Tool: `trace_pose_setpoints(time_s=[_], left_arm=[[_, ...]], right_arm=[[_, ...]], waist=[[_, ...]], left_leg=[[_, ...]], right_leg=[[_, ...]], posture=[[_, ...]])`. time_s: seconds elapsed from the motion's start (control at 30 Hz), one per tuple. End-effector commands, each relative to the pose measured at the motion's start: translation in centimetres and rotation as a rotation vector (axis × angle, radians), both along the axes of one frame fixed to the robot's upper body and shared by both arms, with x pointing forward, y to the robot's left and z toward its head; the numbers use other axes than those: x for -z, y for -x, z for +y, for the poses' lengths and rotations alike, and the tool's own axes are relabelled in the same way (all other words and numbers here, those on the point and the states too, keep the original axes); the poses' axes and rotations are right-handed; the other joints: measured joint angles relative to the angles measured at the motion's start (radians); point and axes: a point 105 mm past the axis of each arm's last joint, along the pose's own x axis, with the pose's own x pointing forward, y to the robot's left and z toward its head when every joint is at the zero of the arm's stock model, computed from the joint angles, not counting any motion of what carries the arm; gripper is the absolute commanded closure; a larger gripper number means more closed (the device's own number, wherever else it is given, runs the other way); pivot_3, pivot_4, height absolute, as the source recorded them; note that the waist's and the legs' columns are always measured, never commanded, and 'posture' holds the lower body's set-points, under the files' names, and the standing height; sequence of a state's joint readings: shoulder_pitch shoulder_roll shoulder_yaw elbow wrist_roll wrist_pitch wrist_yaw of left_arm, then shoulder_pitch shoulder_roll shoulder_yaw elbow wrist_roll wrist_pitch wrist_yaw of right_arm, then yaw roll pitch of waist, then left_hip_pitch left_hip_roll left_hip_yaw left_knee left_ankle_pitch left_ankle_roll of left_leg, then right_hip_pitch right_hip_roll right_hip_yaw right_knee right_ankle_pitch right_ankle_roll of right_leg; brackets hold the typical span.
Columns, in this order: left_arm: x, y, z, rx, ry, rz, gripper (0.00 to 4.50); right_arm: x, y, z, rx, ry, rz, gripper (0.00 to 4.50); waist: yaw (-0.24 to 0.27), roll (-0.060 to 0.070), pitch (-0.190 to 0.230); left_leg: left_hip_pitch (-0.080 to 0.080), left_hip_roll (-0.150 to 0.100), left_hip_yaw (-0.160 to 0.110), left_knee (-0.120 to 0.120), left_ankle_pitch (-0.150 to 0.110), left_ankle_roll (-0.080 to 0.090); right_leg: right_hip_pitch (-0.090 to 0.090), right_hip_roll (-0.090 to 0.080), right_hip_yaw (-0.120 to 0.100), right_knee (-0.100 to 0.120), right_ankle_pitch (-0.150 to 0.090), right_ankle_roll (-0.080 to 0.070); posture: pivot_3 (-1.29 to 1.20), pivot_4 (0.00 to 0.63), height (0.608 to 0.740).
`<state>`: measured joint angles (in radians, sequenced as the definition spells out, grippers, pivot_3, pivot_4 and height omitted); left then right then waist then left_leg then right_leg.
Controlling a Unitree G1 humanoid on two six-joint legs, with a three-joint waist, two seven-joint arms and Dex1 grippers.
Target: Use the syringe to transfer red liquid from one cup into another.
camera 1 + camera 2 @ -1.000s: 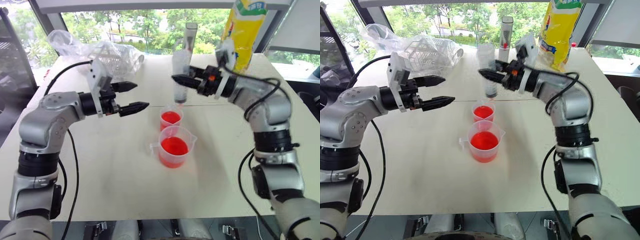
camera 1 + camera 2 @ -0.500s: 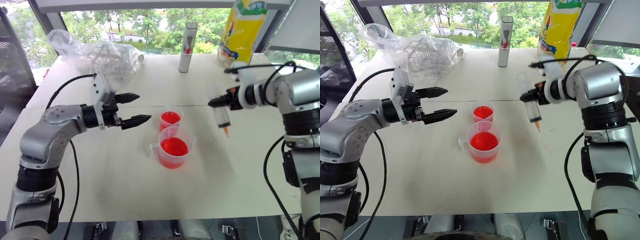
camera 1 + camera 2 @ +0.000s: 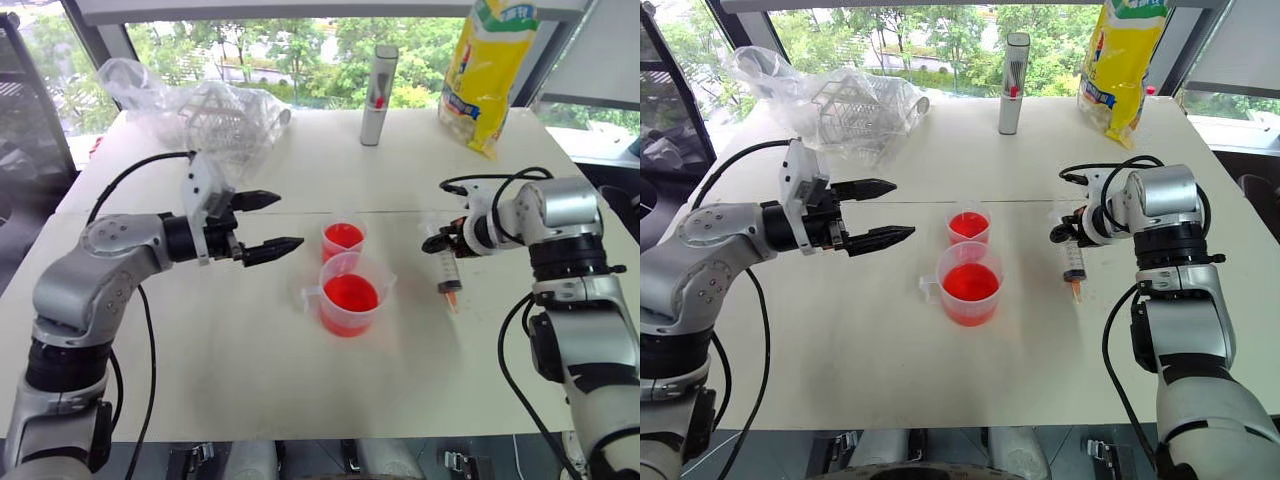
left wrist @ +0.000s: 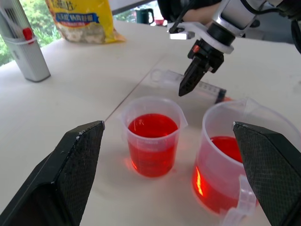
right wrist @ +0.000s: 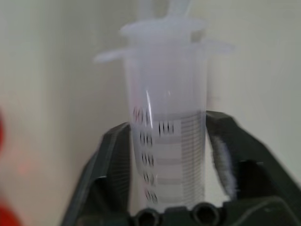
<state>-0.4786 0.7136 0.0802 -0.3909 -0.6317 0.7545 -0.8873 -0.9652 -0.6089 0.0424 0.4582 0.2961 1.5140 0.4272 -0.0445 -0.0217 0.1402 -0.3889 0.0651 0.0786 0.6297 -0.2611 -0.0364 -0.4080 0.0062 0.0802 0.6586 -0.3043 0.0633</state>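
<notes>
Syringe (image 3: 446, 272), clear plastic with orange tip, lies on white table (image 3: 250, 360) right of both red-filled cups, between right gripper (image 4: 184, 87) fingers, slightly parted, angled steeply down. Left gripper (image 3: 268, 222) hovers level, fingers spread, empty.

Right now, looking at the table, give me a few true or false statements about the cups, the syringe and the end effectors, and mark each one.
1. Both clear cups hold red liquid. True: the smaller cup and the larger spouted cup each show red liquid.
2. The syringe stands upright inside the larger spouted cup. False: it lies on the table, to the right of the cups.
3. The left end effector is open and holds nothing. True.
4. The yellow bag lies between the two cups. False: it stands at the far right of the table.
5. The right end effector is at the syringe's plunger end. True; the syringe's barrel sits between its fingers.
</notes>
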Motion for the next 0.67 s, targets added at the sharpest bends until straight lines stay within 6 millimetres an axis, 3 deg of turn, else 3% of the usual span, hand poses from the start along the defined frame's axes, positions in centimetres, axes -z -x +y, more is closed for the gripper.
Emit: trace_pose_setpoints(time_s=[0.03, 0.13, 0.27, 0.4, 0.53, 0.67], left_arm=[[-0.6, 0.7, -0.3, 0.030, -0.015, -0.034, 0.00], [-0.6, 0.9, -0.2, 0.036, -0.017, -0.024, 0.00], [-0.7, 1.6, 0.4, 0.046, -0.027, -0.002, 0.00], [-0.7, 2.3, 1.4, 0.035, -0.049, 0.018, 0.00], [-0.7, 2.8, 2.0, 0.032, -0.056, 0.037, 0.00], [-0.5, 3.4, 2.2, 0.039, -0.062, 0.068, 0.00]], right_arm=[[-1.8, -0.3, -0.2, -0.012, -0.006, -0.069, 0.11], [-2.8, -0.3, -0.1, -0.029, -0.020, -0.116, 0.11], [-8.8, 0.5, 0.8, -0.266, -0.005, -0.371, 0.11], [-13.2, 4.4, 2.3, -0.553, -0.077, -0.539, 0.11], [-13.3, 9.3, 2.7, -0.803, -0.070, -0.550, 0.11], [-12.0, 12.3, 2.5, -0.932, -0.051, -0.512, 0.11]], waist=[[0.000, 0.000, 0.000], [-0.001, 0.000, 0.000], [0.000, 0.002, 0.001], [0.001, 0.001, 0.001], [0.002, 0.001, 0.001], [0.003, 0.000, 0.001]], left_leg=[[0.000, 0.000, 0.000, 0.000, 0.000, 0.000], [0.000, 0.000, 0.000, 0.000, 0.000, 0.000], [-0.001, 0.000, 0.000, -0.001, 0.000, 0.000], [-0.001, 0.000, -0.002, -0.003, 0.000, 0.000], [0.000, 0.001, -0.003, -0.003, 0.000, 0.000], [0.002, 0.001, -0.003, -0.001, 0.000, 0.000]], right_leg=[[0.000, 0.000, 0.000, 0.000, 0.000, 0.000], [0.000, 0.001, 0.000, 0.000, 0.000, 0.000], [-0.001, 0.001, 0.000, 0.000, 0.000, 0.000], [0.000, 0.001, -0.002, -0.004, 0.000, 0.000], [0.002, 0.000, -0.003, -0.005, 0.000, 0.000], [0.006, -0.001, -0.003, -0.007, 0.000, 0.000]], posture=[[0.00, 0.150, 0.740], [0.00, 0.150, 0.740], [0.00, 0.150, 0.740], [0.00, 0.150, 0.740], [0.00, 0.150, 0.740], [0.00, 0.150, 0.740]])
